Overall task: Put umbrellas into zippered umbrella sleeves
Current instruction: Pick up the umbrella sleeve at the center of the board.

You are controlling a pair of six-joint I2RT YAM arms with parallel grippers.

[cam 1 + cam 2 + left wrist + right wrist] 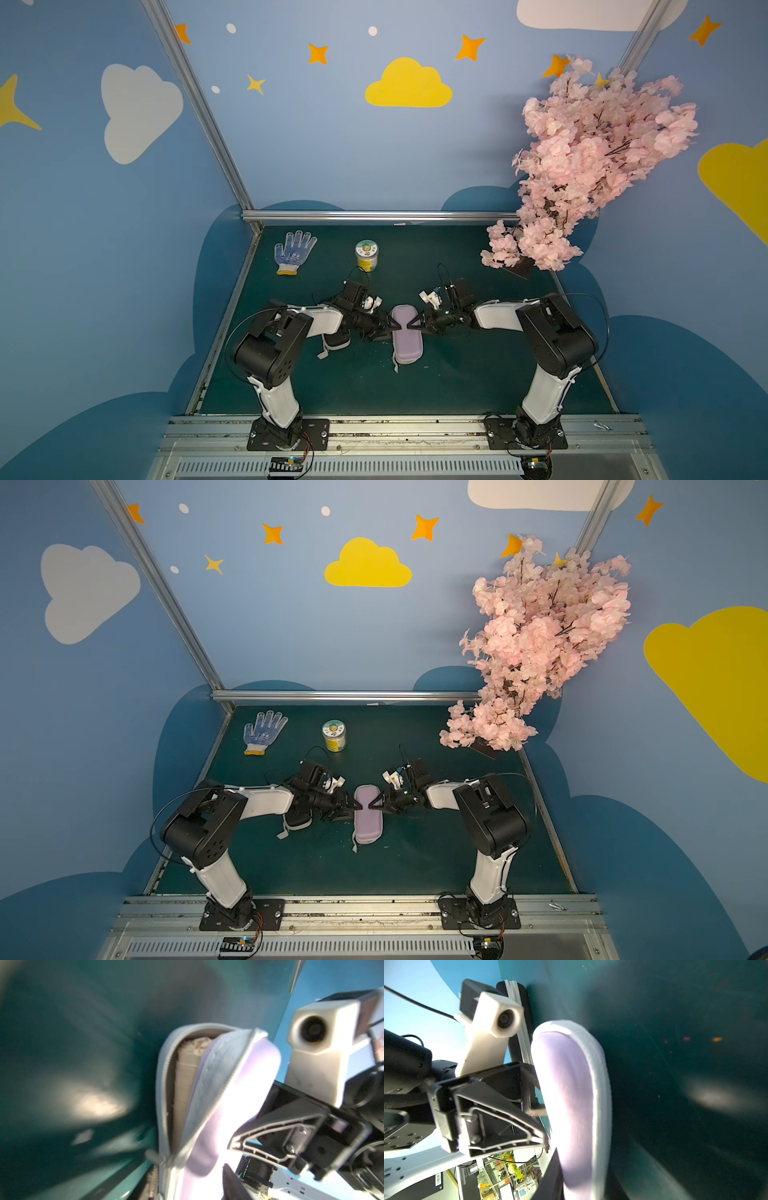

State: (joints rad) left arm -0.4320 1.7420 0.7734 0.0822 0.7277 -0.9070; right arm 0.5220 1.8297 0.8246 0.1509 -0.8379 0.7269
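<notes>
Dark green desk boxed in by blue walls painted with clouds and stars, and an aluminium rail runs along the back edge. The lilac sleeve lies flat mid-desk, and I'll place everything else off that.

The lid isn't zipped. In the left wrist view it gapes, and a beige-tan umbrella sits inside against the pale lining.

The left hand comes in at the sleeve's left edge. Its fingers stand apart in the right wrist view with the tips against the shell, and I can't make out anything pinched between them. The right hand is on the lid from the opposite side. Only one finger shows clearly, so I honestly can't tell how wide it is.

To the left of the lilac sleeve, the black sleeve is mostly buried under the left arm, with just one end and a grey strap poking out.

Behind the lilac sleeve, toward the back rail, there's a small jar, and further left a blue-dotted glove. The pink blossom branch hangs over the back right corner, well apart from the sleeve.
</notes>
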